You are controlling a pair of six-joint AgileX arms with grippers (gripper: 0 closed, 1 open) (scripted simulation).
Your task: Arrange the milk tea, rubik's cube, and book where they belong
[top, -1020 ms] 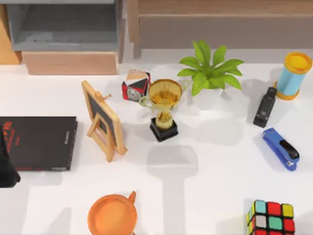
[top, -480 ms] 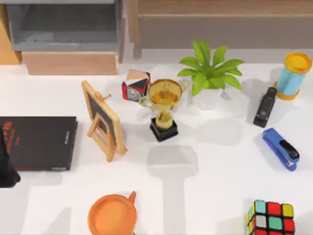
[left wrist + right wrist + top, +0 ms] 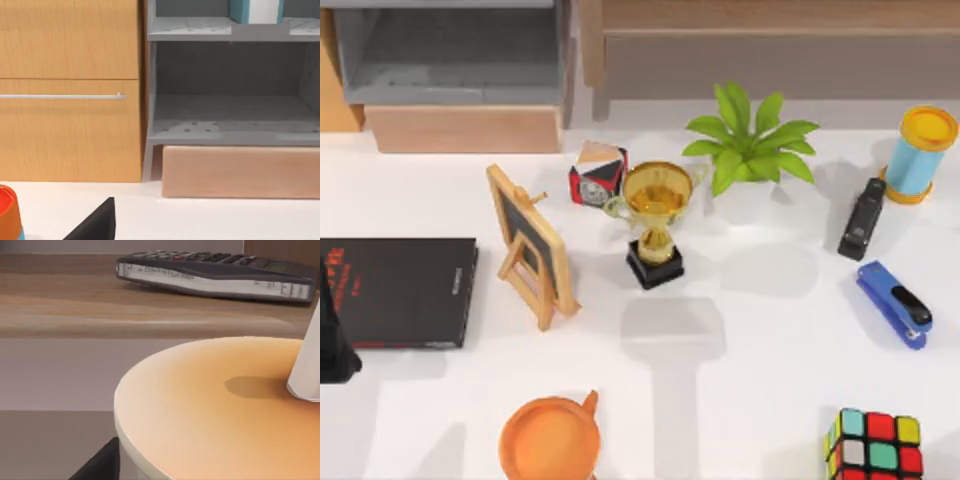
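Observation:
The milk tea [image 3: 548,438], a cup with an orange lid and a straw, is out of sight in the top view. Its lid [image 3: 215,405] looms very close in the right wrist view, with a dark tip of my right gripper [image 3: 100,465] beside it. The rubik's cube [image 3: 875,445] sits at the front right. The light-blue book [image 3: 255,10] stands on the upper grey shelf. My left arm [image 3: 330,345] hangs at the left edge by the black book, and a dark tip of its gripper [image 3: 96,226] faces the cabinet.
A thin black book [image 3: 405,290], an easel chalkboard [image 3: 532,245], an angular box [image 3: 598,172], a trophy [image 3: 655,220] and a plant [image 3: 750,145] crowd the middle. A blue canister [image 3: 923,150] and two staplers [image 3: 895,303] stand right. A calculator [image 3: 215,272] lies on the wooden shelf.

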